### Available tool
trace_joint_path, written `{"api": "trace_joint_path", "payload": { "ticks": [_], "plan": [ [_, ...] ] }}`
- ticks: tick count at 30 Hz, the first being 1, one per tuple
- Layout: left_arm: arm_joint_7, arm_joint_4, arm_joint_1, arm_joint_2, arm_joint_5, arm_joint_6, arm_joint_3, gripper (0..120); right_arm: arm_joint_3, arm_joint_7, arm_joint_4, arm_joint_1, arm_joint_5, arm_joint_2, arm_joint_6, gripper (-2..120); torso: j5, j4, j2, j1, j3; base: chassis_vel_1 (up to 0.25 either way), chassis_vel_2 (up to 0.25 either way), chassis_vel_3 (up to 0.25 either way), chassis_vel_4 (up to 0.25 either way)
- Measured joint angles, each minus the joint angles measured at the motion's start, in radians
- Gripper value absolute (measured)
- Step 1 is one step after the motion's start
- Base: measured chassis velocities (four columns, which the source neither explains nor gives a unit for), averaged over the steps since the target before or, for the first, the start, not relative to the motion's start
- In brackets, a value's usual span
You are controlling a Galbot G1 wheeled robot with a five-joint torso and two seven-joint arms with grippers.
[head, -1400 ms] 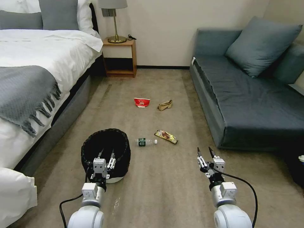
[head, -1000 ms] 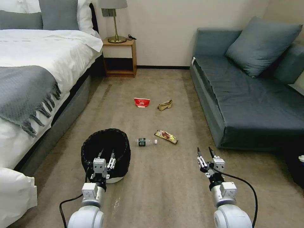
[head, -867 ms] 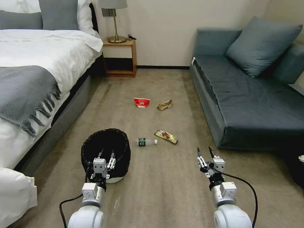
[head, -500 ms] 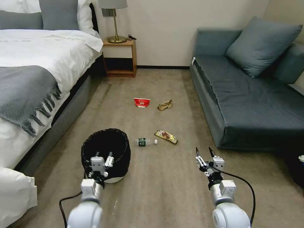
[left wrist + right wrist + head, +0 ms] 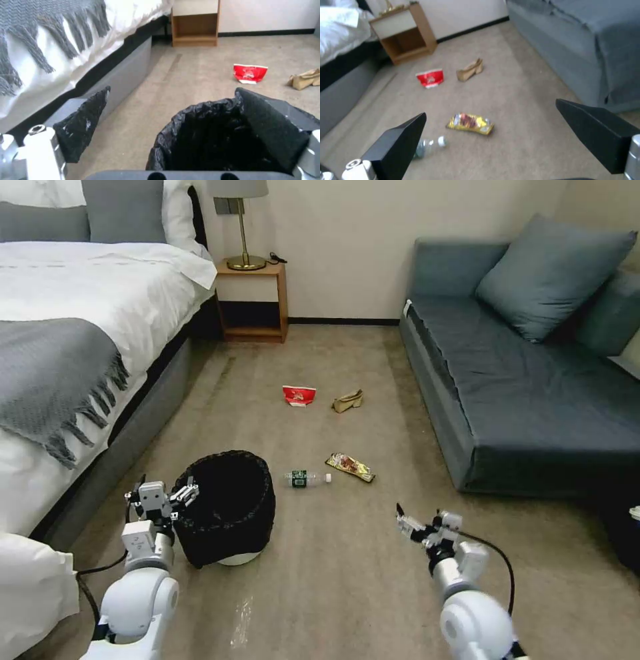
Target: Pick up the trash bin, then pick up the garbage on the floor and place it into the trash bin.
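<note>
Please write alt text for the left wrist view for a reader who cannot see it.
The open left gripper straddles the near rim of a black-lined trash bin on beige carpet. Beyond lie a red paper container and crumpled tan paper; a bed runs alongside.

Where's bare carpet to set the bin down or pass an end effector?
Open: the strip between the black-lined white round bin and right end effector, and carpet beyond the red-and-white paper container towards the wooden nightstand. Crowded: around the small clear bottle and yellow snack wrapper.

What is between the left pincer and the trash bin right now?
Nothing visible. The open left pincer sits at the bed-side rim of the small round white bin with the crinkly black bag, one finger over its opening.
</note>
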Motion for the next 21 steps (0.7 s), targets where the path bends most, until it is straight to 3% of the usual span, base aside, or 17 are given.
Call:
{"api": "trace_joint_path", "payload": {
  "ticks": [8, 13, 16, 17, 19, 21],
  "plan": [
    [-0.018, -0.015, 0.013, 0.029, -0.010, 0.016, -0.010, 98, 0.024, 0.000, 0.016, -0.006, 0.007, -0.008, 0.007, 100, -0.0009, -0.0002, 0.000, 0.000, 0.000, 0.000, 0.000, 0.000, 0.000],
    [-0.060, -0.025, 0.016, 0.068, -0.072, 0.049, -0.028, 98, 0.026, 0.001, 0.018, -0.010, 0.005, -0.008, 0.014, 100, -0.0009, -0.0001, 0.000, 0.000, 0.000, 0.000, 0.000, 0.000, 0.000],
    [-0.110, -0.038, 0.015, 0.112, -0.186, 0.104, -0.037, 97, 0.027, 0.001, 0.014, -0.010, -0.001, -0.005, 0.023, 100, -0.0009, 0.0000, 0.000, 0.000, 0.000, 0.000, 0.000, 0.000, 0.000],
    [-0.110, -0.038, 0.015, 0.112, -0.186, 0.104, -0.037, 97, 0.027, 0.001, 0.014, -0.010, -0.001, -0.005, 0.023, 100, -0.0009, 0.0000, 0.000, 0.000, 0.000, 0.000, 0.000, 0.000, 0.000],
    [-0.148, -0.055, 0.008, 0.153, -0.312, 0.174, -0.046, 98, 0.026, 0.001, 0.005, -0.010, -0.008, -0.001, 0.031, 100, -0.0009, 0.0000, 0.000, 0.000, 0.000, 0.000, 0.000, 0.000, 0.000],
    [-0.165, -0.059, 0.001, 0.169, -0.361, 0.205, -0.048, 98, 0.026, 0.001, 0.001, -0.010, -0.011, 0.000, 0.034, 100, -0.0009, 0.0000, 0.000, 0.000, 0.000, 0.000, 0.000, 0.000, 0.000]
  ]
}}
